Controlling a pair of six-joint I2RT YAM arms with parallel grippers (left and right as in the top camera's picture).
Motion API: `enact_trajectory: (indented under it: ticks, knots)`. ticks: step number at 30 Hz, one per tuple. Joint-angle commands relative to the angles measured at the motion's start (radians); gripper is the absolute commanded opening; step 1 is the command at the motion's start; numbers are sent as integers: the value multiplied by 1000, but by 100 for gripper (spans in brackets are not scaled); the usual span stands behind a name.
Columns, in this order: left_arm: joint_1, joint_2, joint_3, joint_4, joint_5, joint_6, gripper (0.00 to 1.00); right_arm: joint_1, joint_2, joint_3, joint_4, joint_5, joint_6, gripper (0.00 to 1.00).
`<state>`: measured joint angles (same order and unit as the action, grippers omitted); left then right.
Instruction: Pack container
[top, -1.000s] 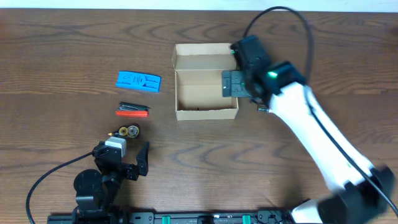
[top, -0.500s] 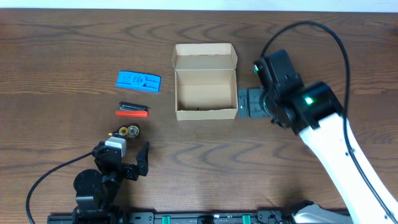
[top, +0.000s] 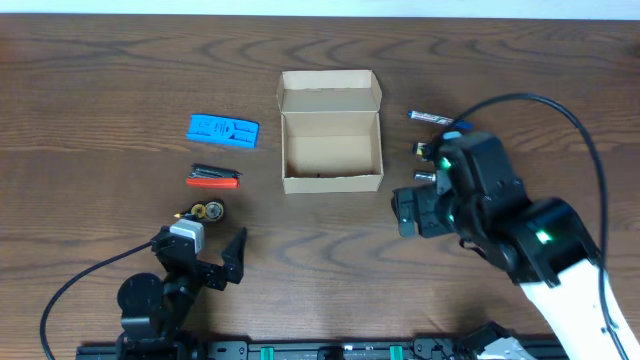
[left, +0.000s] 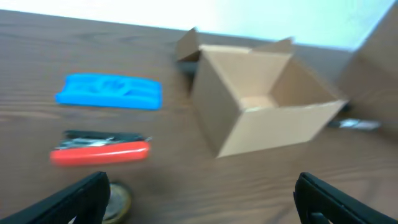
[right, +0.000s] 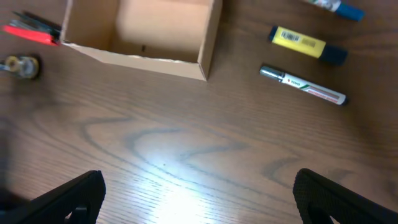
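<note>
Both arms are raised at the near edge. Left end effector (left: 199, 204) is spread wide and empty. Right end effector (right: 196, 200) is the same, with bare desk (top: 100, 80) between the jaws. My read is both are staged for a pick and nothing is packed yet.

The left arm's parts, near to far, are a small brass round piece (top: 207, 210), a red-and-black tool (top: 213, 177) and a blue moulded piece (top: 223, 130). They lie flat, apart from each other and left of the box, probably so each can be picked singly.

The container (top: 332, 182) stands mid-desk, upright, with its lid flap folded back away from the arms, so the top is open for loading. I see nothing sizeable inside.

Right of it lie a silver marker (right: 301, 84), a yellow marker (right: 298, 41) and a blue-capped marker (right: 333, 6), all within the right arm's side.

Writing:
- The box is unmarked.
- The markers carry print, but it is too blurred to read.
</note>
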<state>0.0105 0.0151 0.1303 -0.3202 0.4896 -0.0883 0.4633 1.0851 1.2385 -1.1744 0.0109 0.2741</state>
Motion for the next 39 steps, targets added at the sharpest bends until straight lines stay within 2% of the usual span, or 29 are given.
enact_trajectory:
  ticks: [1,7,13,15,18,21,24,25,28,31,36,39]
  knots:
    - [4,14,50,2,74,-149,95,3,-22,-1,-5,-16,-21,99]
    - [4,238,286,-116,-32,-144,95,3,-15,-1,-5,-16,-21,99]
    - [2,678,624,-269,-128,-135,95,3,-14,-1,-5,-16,-21,99]
    - [2,826,734,-298,-101,-137,95,3,-13,-1,-5,-16,-21,99]
    - [2,1003,848,-293,17,-137,95,3,-13,-1,-5,-16,-21,99]
    - [2,1136,891,-262,89,-157,95,3,-13,-1,-5,-16,-21,99]
    - [2,1243,892,-166,117,-188,96,3,-13,-1,-5,-16,-21,99]
    - [2,1271,892,-138,103,-221,96,3,-13,-1,-5,-16,-21,99]
    - [2,1357,895,-88,-7,-420,96,3,-13,-1,-5,-16,-21,99]
    - [0,1426,900,-53,-71,-493,96,3,-13,-1,-5,-16,-21,99]
    - [-11,1536,983,-56,-126,-522,96,3,-13,-1,-5,-16,-21,99]
    - [-34,1595,1074,-110,-207,-529,96,3,-13,-1,-5,-16,-21,99]
